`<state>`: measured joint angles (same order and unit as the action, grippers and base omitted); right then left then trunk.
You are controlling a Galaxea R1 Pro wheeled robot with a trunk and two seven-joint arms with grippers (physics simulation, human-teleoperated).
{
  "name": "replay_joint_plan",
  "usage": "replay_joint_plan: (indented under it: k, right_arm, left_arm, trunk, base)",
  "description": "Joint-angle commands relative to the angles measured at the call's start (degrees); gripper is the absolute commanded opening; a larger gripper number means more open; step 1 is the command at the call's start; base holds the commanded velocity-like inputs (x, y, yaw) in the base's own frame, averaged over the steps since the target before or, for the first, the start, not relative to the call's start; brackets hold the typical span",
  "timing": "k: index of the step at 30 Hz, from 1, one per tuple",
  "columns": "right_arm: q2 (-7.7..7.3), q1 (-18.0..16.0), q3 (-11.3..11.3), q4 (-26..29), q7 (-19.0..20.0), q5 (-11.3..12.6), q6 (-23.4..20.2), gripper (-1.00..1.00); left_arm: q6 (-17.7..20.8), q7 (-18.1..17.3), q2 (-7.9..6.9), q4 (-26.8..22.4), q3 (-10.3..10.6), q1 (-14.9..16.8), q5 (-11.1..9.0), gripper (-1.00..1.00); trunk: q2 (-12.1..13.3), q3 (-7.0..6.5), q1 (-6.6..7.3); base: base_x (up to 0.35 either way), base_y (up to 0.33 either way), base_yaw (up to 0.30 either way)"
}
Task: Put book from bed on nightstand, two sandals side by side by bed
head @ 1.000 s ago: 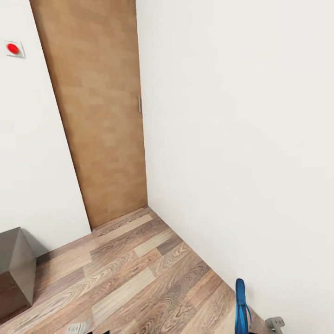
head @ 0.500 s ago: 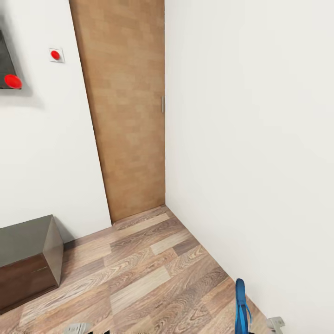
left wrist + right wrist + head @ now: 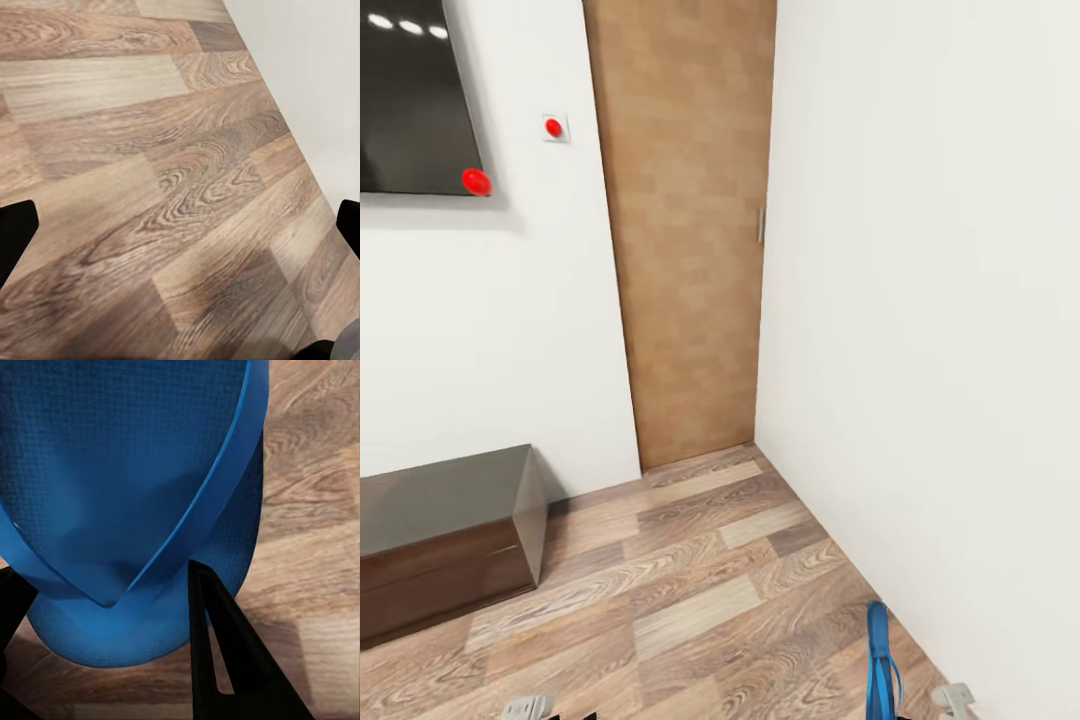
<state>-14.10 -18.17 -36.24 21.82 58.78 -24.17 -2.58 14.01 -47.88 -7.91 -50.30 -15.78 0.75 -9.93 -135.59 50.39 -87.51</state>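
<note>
I have one blue sandal (image 3: pixel 127 487) pinched in my right hand (image 3: pixel 112 607): in the right wrist view the dark fingers (image 3: pixel 225 652) close on its rounded end, with the thin straps meeting in a V just above them. From the head camera the same sandal (image 3: pixel 878 660) stands on edge at the bottom of the picture, upright and held clear of the wood-plank floor (image 3: pixel 690 580), just beside the white wall (image 3: pixel 940 300) on my right. A pale grey part of my right arm (image 3: pixel 954 697) shows just beside it, nearer the wall.

My left hand (image 3: pixel 180 232) is spread wide, its two dark fingertips (image 3: pixel 16 229) at opposite edges of the left wrist view with nothing but bare planks between them; the foot of the white wall runs along one side of that view.

Further out, I am facing a corner of the room. A plain wooden door (image 3: pixel 685 240) with a small metal handle (image 3: pixel 761 225) sits right in the corner. On the wall left of it are a small switch plate with a red dot (image 3: pixel 555 128) and a dark screen (image 3: pixel 415 100) that carries a red mark at its lower corner. Under the screen, a long low dark wooden bench (image 3: pixel 445 535) stands against the wall, well apart from the sandal.
</note>
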Motion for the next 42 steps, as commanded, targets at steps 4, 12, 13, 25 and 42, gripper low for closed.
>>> replay_joint_plan:
  k: [4,12,13,25,42]
  right_arm:
    - [0.04,0.0,-0.5,0.1,0.4,-0.3,-0.3,-1.00]
    - [0.04,0.0,-0.5,0.1,0.4,-0.4,-0.3,-1.00]
    - [0.04,0.0,-0.5,0.1,0.4,-0.4,-0.3,-1.00]
    - [0.04,0.0,-0.5,0.1,0.4,-0.4,-0.3,-1.00]
    - [0.04,0.0,-0.5,0.0,0.4,-0.4,-0.3,-1.00]
  left_arm:
    - [0.6,-0.2,0.00,0.0,0.0,0.0,-0.4,1.00]
    - [0.6,-0.2,0.00,0.0,0.0,0.0,-0.4,1.00]
    - [0.6,-0.2,0.00,0.0,0.0,0.0,-0.4,1.00]
    - [0.6,-0.2,0.00,0.0,0.0,0.0,-0.4,1.00]
    - [0.7,-0.2,0.00,0.0,0.0,0.0,-0.4,1.00]
  trunk:
    - [0.0,0.06,0.01]
    - [0.0,0.06,0.01]
    - [0.0,0.06,0.01]
    - [0.0,0.06,0.01]
    - [2.4,-1.02,1.33]
  base:
    - [0.000,0.000,0.289]
    - [0.000,0.000,0.289]
    - [0.000,0.000,0.289]
    - [0.000,0.000,0.289]
    - [0.000,0.000,0.289]
